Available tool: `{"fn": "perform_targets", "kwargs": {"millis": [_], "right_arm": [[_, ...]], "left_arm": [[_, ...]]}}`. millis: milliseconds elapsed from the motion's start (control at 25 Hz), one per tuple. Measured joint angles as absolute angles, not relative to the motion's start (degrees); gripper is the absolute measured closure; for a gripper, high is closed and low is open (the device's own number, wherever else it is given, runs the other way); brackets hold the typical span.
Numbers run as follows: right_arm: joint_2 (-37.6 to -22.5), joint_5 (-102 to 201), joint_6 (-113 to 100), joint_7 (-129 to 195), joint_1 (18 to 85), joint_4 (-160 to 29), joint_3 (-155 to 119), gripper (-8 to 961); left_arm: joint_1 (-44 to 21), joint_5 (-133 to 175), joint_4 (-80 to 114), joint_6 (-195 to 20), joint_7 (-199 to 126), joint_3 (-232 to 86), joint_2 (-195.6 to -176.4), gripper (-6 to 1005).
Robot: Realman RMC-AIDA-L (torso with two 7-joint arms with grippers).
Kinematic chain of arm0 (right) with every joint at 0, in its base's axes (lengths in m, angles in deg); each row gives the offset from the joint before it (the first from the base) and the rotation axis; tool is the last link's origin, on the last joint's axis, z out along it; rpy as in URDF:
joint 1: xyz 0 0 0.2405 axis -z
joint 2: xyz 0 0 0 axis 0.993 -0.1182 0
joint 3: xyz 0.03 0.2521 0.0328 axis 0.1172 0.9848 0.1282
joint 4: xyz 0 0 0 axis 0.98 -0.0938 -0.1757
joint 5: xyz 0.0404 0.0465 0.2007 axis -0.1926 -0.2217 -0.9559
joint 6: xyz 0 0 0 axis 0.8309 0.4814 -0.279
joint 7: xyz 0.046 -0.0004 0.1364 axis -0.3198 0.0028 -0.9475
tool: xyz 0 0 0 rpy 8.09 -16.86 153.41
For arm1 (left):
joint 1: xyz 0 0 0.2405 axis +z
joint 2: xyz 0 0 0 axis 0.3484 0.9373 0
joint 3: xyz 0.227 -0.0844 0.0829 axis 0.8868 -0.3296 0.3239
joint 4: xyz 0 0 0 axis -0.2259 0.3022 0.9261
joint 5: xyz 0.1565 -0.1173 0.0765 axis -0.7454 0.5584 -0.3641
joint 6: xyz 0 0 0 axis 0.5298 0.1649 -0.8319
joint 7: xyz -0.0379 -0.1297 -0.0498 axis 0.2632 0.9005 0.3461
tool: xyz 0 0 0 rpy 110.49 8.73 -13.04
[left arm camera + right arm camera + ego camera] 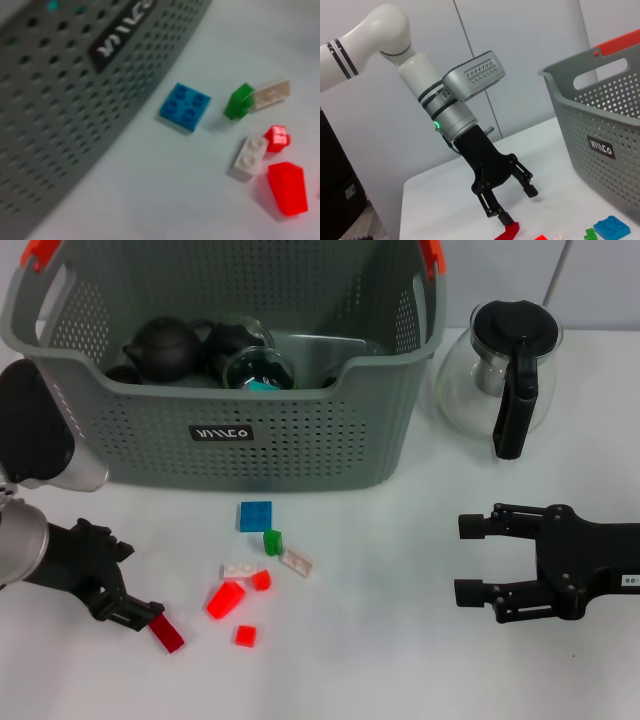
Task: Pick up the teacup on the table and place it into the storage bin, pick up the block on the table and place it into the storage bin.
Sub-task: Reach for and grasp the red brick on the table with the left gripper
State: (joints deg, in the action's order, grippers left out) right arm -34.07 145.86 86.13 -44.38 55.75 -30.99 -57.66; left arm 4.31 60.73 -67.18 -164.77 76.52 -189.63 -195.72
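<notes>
**Left claw at a red block, bin waiting behind**

Head view: the storage bin [300,440] stands at the back of the table [400,660], already holding dark teapots and a cup-like dish; no teacup shows loose on the table, so the block half of the task looks to be what is left. A scatter of small blocks lies just in front of the bin: a blue block [255,516], a green block [272,541], two white ones and several red ones. The left gripper [135,615] is low over the table at the left, fingers spread, with a dark red block [167,633] at one fingertip. The right wrist view shows that fingertip touching the block, not gripping it, so the claw holds nothing. The right gripper [478,560] hovers at the right, jaws wide and empty, below a glass coffee pot [503,375].

The risk here is a nudge: the block sits outside the gap, so closing now would likely push it aside or pinch air. A thin, flat piece may also slip or tip out on the lift.
</notes>
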Motion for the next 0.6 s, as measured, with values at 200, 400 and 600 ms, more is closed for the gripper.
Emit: {"fn": "perform_targets", "kwargs": {"millis": [200, 400, 600], "right_arm": [[-34.08, 145.8, 86.2, -44.4, 55.7, -31.0, -57.7, 38], [-34.06, 145.8, 86.2, -44.4, 55.5, -31.0, -57.7, 38], [-34.08, 145.8, 86.2, -44.4, 55.4, -31.0, -57.7, 38]], "left_arm": [[4.6, 60.7, -68.6, -166.6, 76.7, -189.7, -195.7, 126], [4.7, 62.0, -70.2, -170.8, 75.9, -189.6, -195.73, 125], [4.7, 62.7, -70.9, -172.9, 77.2, -188.4, -195.85, 125]]}}
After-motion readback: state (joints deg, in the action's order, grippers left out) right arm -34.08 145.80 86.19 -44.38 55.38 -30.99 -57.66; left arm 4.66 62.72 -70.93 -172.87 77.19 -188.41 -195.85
